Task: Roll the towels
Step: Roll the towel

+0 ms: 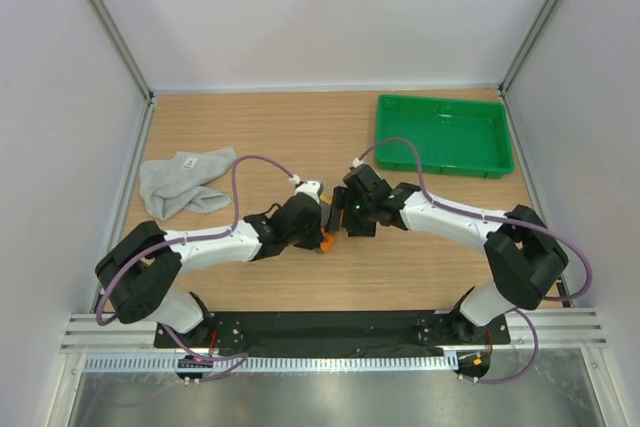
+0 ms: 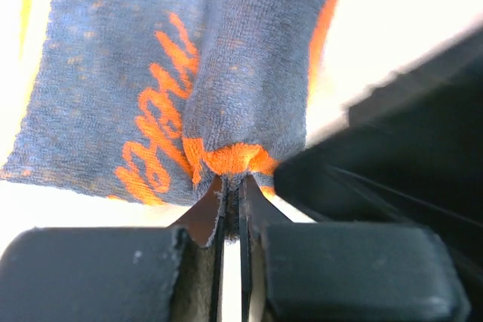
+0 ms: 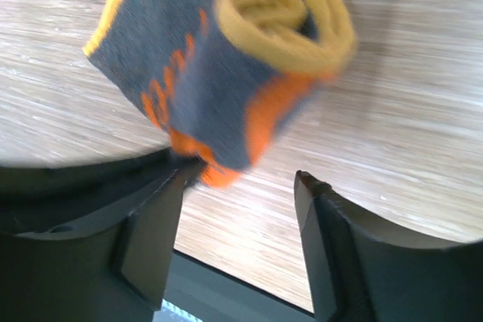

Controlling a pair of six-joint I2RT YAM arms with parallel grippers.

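The grey towel with orange edging (image 2: pixel 253 65) is partly rolled, grey side out with orange script. My left gripper (image 2: pixel 232 186) is shut on its lower edge. In the right wrist view the towel (image 3: pixel 226 73) shows its rolled yellow-orange end and hangs just above the wood. My right gripper (image 3: pixel 241 173) is open just below it, its left finger touching the towel's lower corner. In the top view both grippers, left (image 1: pixel 318 222) and right (image 1: pixel 345 217), meet at the table's middle, and only an orange scrap of towel (image 1: pixel 326 241) shows. The light grey towel (image 1: pixel 185 182) lies crumpled at the left.
A green plastic tray (image 1: pixel 443 134) stands at the back right. Frame posts and white walls close in the table on the left, right and back. The two arms' wrists are close together.
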